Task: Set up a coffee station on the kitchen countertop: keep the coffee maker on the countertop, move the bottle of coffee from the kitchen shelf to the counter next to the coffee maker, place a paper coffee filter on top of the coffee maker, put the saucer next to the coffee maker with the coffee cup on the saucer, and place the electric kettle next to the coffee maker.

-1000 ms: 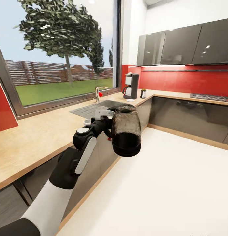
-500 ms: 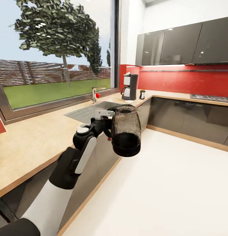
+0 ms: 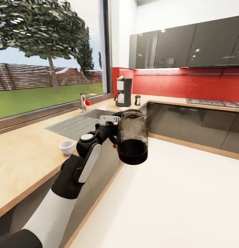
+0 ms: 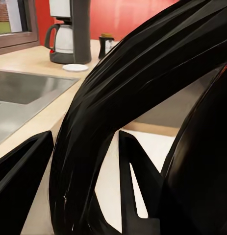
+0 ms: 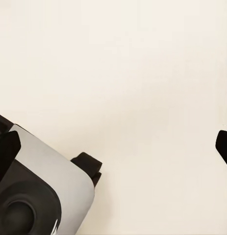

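Left gripper (image 3: pixel 114 132) is clamping the electric kettle (image 3: pixel 133 141) by its handle, carrying it toward the coffee maker (image 3: pixel 123 92) (far corner of the kitchen countertop (image 3: pixel 26 162)); keeping it level is advisable. Right gripper is empty.

A big window (image 3: pixel 47 62) showed a tree (image 3: pixel 40 31) and lawn (image 3: pixel 36 98). A faucet (image 3: pixel 84 101) stood by it. Grey cabinets (image 3: pixel 188 43) hung above the red backsplash (image 3: pixel 188 86), a hob (image 3: pixel 212 102) beyond, over pale floor (image 3: pixel 174 199).
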You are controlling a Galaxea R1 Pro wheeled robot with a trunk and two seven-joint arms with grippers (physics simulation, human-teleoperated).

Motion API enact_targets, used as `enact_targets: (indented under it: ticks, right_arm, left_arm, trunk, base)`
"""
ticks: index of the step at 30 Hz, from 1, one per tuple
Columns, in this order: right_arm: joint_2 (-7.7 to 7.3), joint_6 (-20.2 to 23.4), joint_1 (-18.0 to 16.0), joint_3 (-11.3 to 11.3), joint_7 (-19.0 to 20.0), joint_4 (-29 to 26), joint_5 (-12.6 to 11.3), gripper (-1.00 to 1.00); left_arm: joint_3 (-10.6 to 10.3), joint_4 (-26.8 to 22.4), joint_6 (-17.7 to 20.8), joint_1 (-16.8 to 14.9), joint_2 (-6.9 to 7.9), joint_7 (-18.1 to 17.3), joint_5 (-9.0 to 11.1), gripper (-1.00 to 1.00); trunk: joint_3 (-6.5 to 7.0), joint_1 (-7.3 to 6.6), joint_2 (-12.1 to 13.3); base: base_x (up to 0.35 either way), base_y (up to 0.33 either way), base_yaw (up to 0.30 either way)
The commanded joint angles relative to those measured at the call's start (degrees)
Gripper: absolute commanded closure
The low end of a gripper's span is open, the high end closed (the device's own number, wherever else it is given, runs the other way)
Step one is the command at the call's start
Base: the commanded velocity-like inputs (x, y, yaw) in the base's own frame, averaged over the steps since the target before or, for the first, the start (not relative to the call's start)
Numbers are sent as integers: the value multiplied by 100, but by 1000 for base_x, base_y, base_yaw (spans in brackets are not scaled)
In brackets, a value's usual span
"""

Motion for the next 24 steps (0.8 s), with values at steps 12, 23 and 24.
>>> enact_targets:
  ticks: [12,23,24]
  right_arm:
    - [-6,-11,-2,35,13,2,-59,-100]
    - [-6,-11,-8,35,14,2,-59,-100]
    - [-6,-11,-7,35,14,2,-59,-100]
  left_arm:
    - [-7,-20,18,-6,-2,56,43,100]
    - [-9,-25,18,-6,-13,56,43,100]
    - [-8,-23,18,-6,-15,56,43,100]
  trunk:
    - [-6,3,-3]
    - [-6,3,-3]
    - [-6,3,-3]
  base:
    - [328,0,-17]
    - [328,-7,0]
    - [327,-64,0]
